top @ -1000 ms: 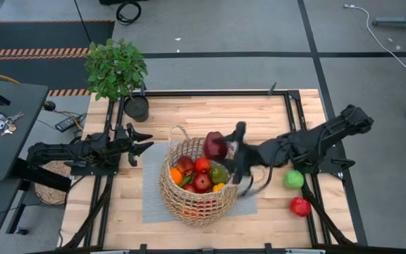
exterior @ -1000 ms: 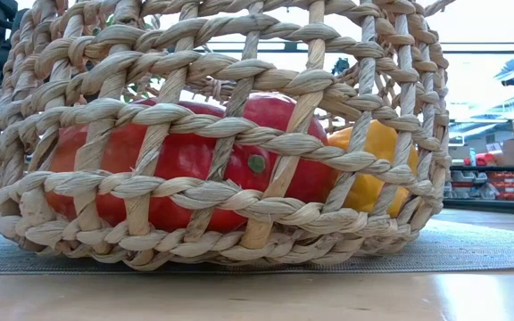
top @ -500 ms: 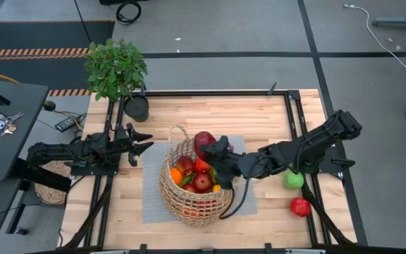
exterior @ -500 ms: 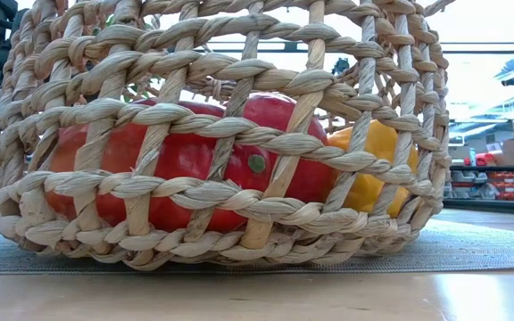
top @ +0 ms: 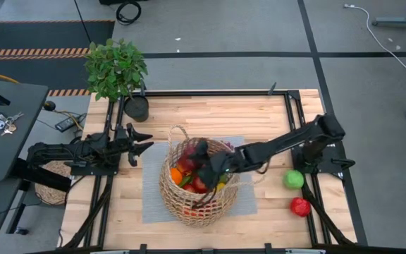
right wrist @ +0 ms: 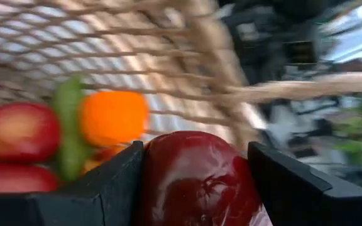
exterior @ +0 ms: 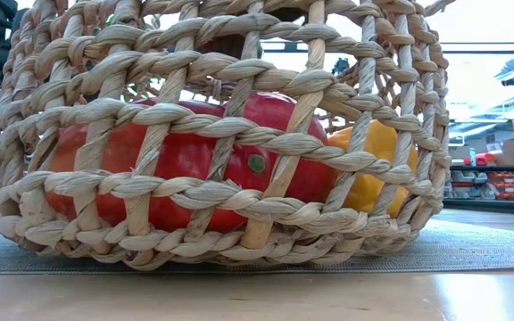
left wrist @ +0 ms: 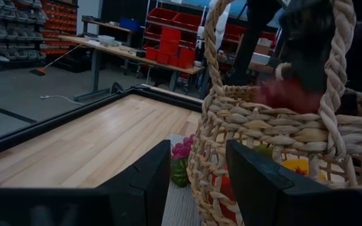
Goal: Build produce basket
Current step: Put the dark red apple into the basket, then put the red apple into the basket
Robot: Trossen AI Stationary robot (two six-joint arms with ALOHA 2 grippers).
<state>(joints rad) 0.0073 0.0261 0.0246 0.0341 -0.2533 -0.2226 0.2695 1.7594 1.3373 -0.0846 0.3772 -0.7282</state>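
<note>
1. Right claw [top: 201,156] sits at the centre of the high view, reaching from the right into the mouth of the basket [top: 189,201]; the dark red fruit it grips is hidden under the arm here. Left claw [top: 141,140] waits spread at centre left, beside the basket. A green fruit [top: 294,179] and a red fruit [top: 300,207] lie on the surface [top: 210,113] at lower right; a potted plant [top: 117,70] stands upper left.
2. Low view: the basket [exterior: 212,134] fills the frame, with a large red fruit [exterior: 190,160] and a yellow one [exterior: 377,169] behind its weave.
3. Left wrist view: open fingers [left wrist: 146,182] frame the basket wall [left wrist: 256,138] on the right.
4. Right wrist view: the claw [right wrist: 197,179] pinches a dark red fruit [right wrist: 197,176] at lower centre, inside the basket [right wrist: 105,37], with an orange fruit [right wrist: 113,116] at its upper left.
</note>
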